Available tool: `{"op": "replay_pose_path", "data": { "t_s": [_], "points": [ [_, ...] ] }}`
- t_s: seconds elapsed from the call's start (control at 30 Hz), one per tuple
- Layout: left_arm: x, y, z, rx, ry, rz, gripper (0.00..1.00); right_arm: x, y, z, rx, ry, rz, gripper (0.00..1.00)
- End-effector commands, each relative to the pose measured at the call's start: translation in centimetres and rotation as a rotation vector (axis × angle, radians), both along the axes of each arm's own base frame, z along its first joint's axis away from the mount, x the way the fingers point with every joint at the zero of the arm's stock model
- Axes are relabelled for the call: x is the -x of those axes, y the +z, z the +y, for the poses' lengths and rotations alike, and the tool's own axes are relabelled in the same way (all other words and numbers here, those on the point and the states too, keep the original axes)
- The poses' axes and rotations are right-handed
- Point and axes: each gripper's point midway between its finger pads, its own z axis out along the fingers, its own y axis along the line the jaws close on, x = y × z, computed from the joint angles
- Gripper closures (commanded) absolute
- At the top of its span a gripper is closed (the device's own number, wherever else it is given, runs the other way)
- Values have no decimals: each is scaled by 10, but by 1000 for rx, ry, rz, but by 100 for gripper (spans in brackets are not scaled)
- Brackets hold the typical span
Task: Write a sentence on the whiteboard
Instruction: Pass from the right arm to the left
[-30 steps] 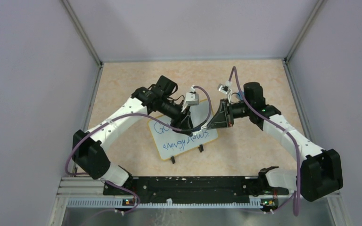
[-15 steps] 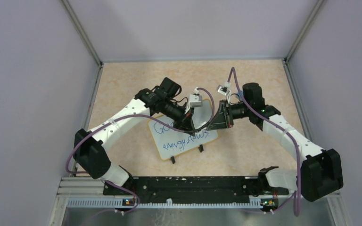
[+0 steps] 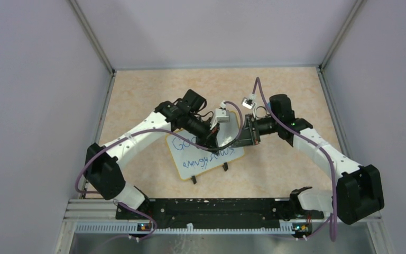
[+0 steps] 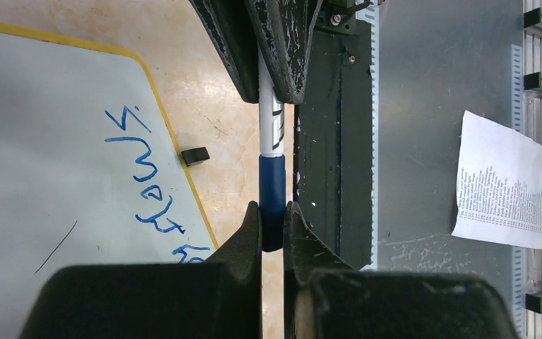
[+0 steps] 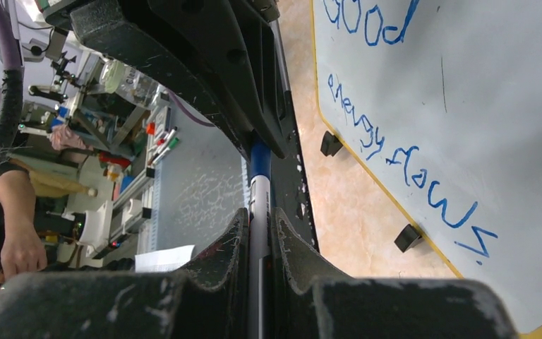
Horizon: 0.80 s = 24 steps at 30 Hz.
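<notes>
The left claw [image 4: 273, 215] had just closed, pinching the blue cap [image 4: 271, 183]; the right claw [image 5: 259, 219] pinched the marker [image 4: 271, 120]; the sentence [image 3: 206, 157] looked finished.

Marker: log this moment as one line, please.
left hand: shut on marker, at blue cap | right hand: shut on marker, at white barrel | whiteboard: two lines of blue writing | likely step: capping
</notes>
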Motion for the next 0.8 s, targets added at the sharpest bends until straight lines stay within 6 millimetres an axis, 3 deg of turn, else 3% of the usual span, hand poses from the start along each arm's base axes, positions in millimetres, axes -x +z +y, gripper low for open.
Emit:
{"op": "replay_pose_path", "data": {
  "t_s": [0.0, 0.27, 0.47, 0.57, 0.63, 0.7, 0.77],
  "points": [
    [-6, 54, -56, 255, -119, -177, 100, 6, 14, 19, -44, 78, -102, 100],
    [-6, 73, -69, 300, -153, -212, 100, 10, 13, 21, -49, 96, -90, 100],
    [-3, 57, -51, 240, -137, -233, 100, -5, 24, 14, -22, 49, -157, 98],
    [-5, 44, -34, 177, -126, -301, 100, -23, 38, -3, -33, -18, -147, 83],
    [-8, 36, -21, 129, -124, -370, 100, -32, 45, -15, -34, -56, -142, 69],
    [-9, 34, -10, 90, -133, -434, 100, -33, 49, -23, -13, -73, -154, 52],
    [-9, 31, 0, 44, -164, -488, 100, -30, 54, -26, 7, -74, -174, 42]
  ]
}}
